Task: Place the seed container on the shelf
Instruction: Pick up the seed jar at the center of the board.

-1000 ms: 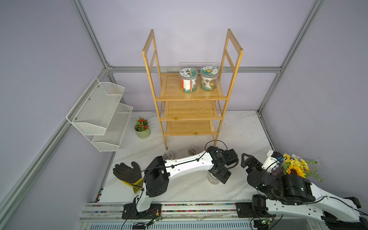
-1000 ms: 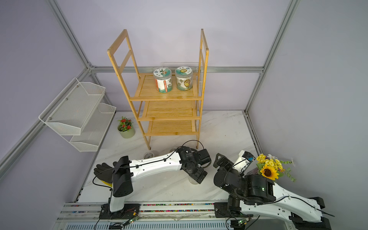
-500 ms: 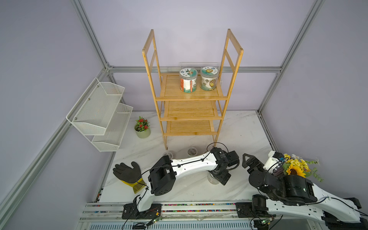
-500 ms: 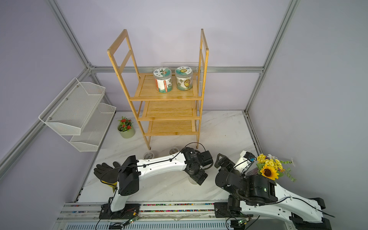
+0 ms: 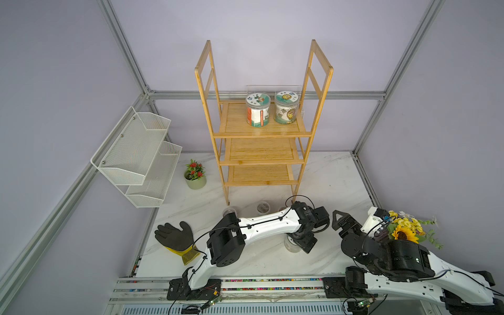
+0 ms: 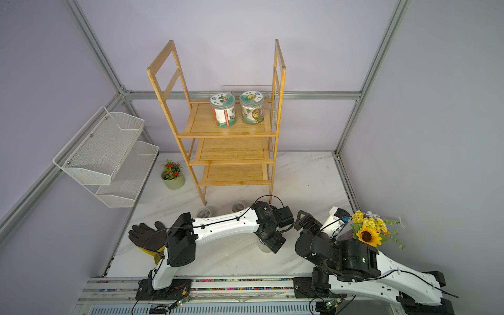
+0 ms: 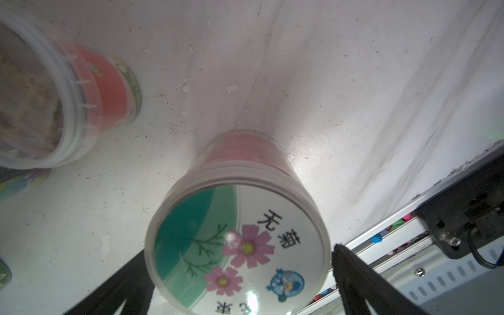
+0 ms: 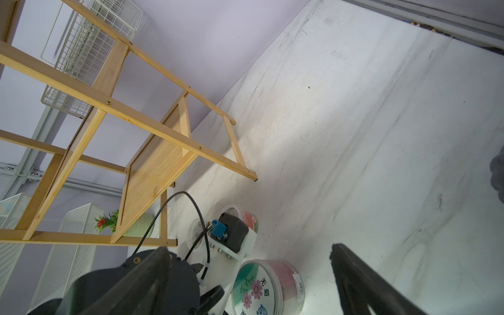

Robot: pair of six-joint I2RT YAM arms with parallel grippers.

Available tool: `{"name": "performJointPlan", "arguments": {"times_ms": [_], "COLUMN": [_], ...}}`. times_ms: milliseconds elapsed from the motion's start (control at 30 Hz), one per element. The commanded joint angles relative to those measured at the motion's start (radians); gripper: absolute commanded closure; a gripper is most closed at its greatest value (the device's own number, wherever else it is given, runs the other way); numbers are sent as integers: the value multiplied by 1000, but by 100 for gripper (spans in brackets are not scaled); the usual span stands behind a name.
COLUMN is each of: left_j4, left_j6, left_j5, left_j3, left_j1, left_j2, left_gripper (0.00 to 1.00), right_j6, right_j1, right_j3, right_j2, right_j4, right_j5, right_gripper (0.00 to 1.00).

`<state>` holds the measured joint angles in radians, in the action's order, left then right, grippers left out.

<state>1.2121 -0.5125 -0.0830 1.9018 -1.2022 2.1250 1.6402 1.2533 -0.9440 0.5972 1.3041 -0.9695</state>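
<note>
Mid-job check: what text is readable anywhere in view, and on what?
"无菊": lid of the seed container.
More characters at that lid's edge: cut off, unreadable.
Lids and labels of the two jars on the shelf top tier: too small.

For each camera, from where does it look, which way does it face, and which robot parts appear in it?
Top views: high above the robot's bases, looking down and forward at the bamboo shelf and marble table; left arm and right arm show.
Left wrist: on the left arm, facing down at the pink-flower seed container; the open left hand's fingers flank it.
Right wrist: on the right arm, facing across the table toward the shelf's base; open right hand and left arm's wrist show.
Shared: both wrist views show that container.
</note>
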Motion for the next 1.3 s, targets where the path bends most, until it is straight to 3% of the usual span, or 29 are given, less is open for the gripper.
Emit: {"name": "performJointPlan", "arguments": {"times_ms": [0,233,500,900,967,1100,1267], "left_j4": [17,16,15,27,31,42,46], "left_j6": [20,25,30,47,57,83,114], "left_j5": [-11,0,8,15,20,28,39], "left_j3": [36,35,38,37,34,30,-8], "left_j1": [11,13,16,18,18,18,21], "left_j2": [-3,1,7,-24,-43,-74,-131], "left_gripper": [2,10,11,27,30,33,35], "right_j6": [17,21,23,20,-39,-312,-471], "right_j1": [6,6,6,6,6,6,6], "right_j3": [13,17,21,23,21,33,63], "right_j2": [-11,-14,-18,-19,-12,-7,-29], "right_j4": [35,38,40,39,10,-167,-283], "right_j5": [0,-1,-3,-19,-26,-24,-32], "right_gripper": [5,5,5,5,5,3,3]}}
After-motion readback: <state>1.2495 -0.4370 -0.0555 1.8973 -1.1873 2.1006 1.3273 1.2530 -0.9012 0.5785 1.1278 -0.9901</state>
